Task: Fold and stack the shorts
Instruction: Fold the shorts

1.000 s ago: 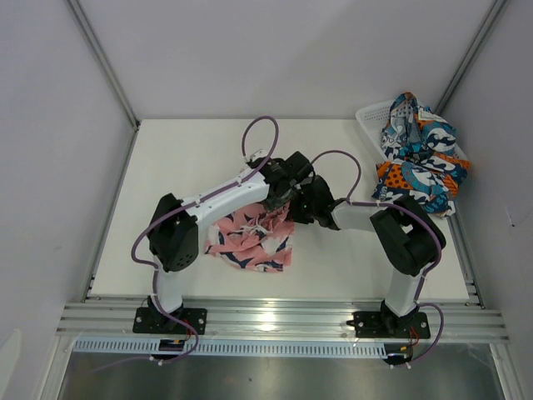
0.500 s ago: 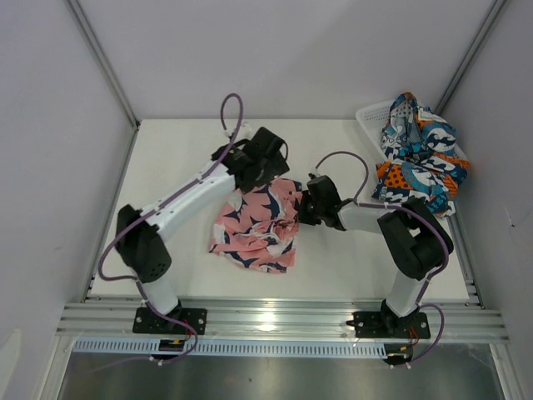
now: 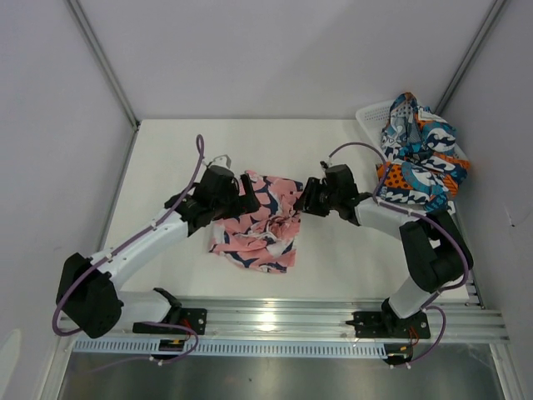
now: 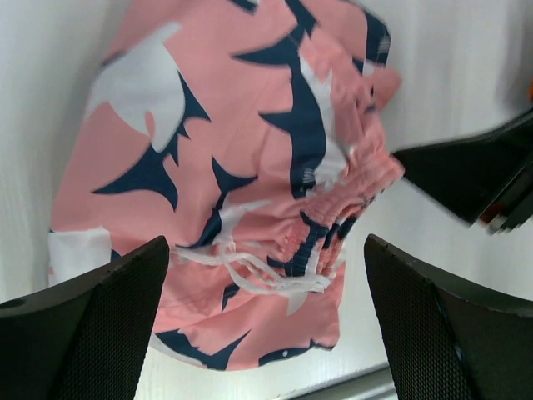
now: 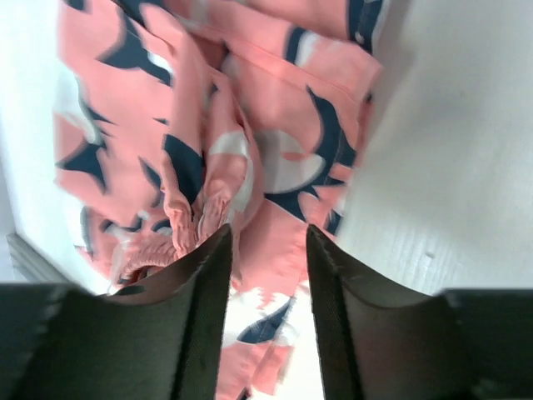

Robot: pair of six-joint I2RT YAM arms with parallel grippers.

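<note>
Left gripper (image 4: 266,250) is spread wide over the pink shorts (image 4: 250,150), gripping nothing. Right gripper (image 5: 268,235) is slightly apart at their right edge. They're rumpled mid-table (image 3: 166,150). Only the overhead shows the white mesh basket (image 3: 367,115), with the blue-orange shorts (image 3: 420,154) spilling over its rim. Left wrist cam catches the white drawstring (image 4: 250,271).

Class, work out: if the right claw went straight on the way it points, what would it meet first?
Most likely the pink shorts. They lie just ahead of the right claw and fill its wrist view, though depth is unclear.
</note>
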